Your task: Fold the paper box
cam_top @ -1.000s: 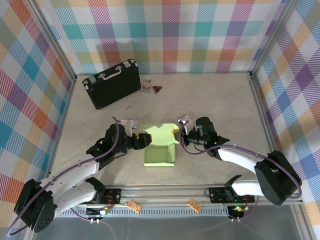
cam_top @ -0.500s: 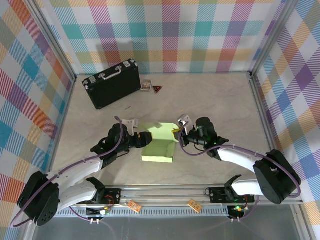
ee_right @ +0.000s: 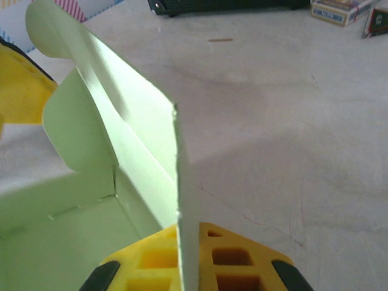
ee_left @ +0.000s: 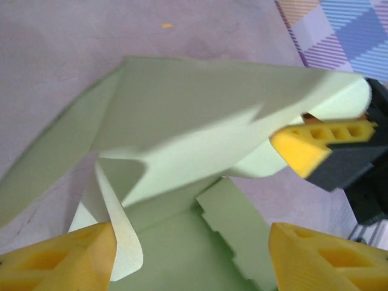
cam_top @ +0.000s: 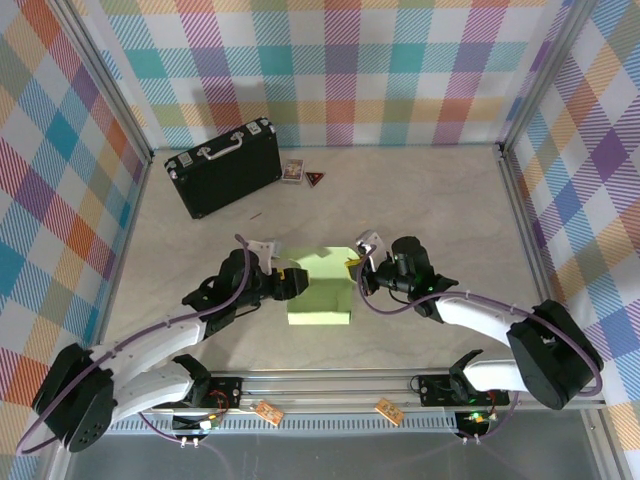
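Your left arm lies low over the bench [cam_top: 430,200], running from its base at the near left corner, elbow bent, wrist turned toward the middle. Its left end effector [cam_top: 295,282] meets the left side of the paper box [cam_top: 322,295]. Your right arm sweeps in from the near right corner, its white link slanting across, and brings the right end effector [cam_top: 356,268] to the box's far right corner.

The pale green box sits mid-bench between the two wrists, half formed, with a wide flap raised over its far part.

In the left wrist view the yellow fingers [ee_left: 54,257] stand spread wide, one at each lower corner, with the box floor and a curled side tab between them. The frame cuts both fingers off, so you cannot tell whether either pad touches the card. Across the box, the right arm's yellow finger [ee_left: 315,142] grips the raised flap's end.

In the right wrist view the pads are pressed together on a thin upright wall of the box [ee_right: 139,139], whose edge rises straight out from between them – a pinch on the card. The pads' lower parts are out of frame.

From above, the left fingers show at the box's left side.

A black briefcase [cam_top: 222,165] lies at the far left, with a small printed carton [cam_top: 292,171] and a dark triangular piece [cam_top: 315,179] beside it – both too small to read.
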Available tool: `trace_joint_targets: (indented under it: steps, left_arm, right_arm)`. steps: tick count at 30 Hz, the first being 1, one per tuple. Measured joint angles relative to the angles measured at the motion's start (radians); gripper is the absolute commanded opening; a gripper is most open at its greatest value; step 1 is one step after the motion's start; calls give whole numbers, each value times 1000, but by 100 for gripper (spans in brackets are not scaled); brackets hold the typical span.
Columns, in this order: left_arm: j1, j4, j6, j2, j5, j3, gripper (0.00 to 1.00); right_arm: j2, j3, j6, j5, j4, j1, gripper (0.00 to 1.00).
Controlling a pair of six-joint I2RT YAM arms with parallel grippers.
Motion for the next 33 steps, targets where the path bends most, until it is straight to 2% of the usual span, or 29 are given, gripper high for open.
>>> trace_joint_targets:
  steps: [7,12,16,21,26,33]
  left_arm:
    - [-7,-212,71,-254,-16,55,74]
    - [-10,-396,73,-346,-106,144,76]
    - [-10,-561,102,-313,-183,260,77]
    - [-10,-756,217,-203,-227,444,79]
    - [-10,-898,412,-122,-198,607,80]
    - [-10,-964,747,-47,-114,721,79]
  right_arm:
    - [-55,0,-102,-21,32,14,0]
    - [-58,0,-199,-34,32,14,0]
    - [-57,0,-254,-44,31,14,0]
    - [-51,0,-306,-65,24,14,0]
    - [-43,1,-346,-80,6,14,0]
    - [-40,1,-372,-112,-6,14,0]
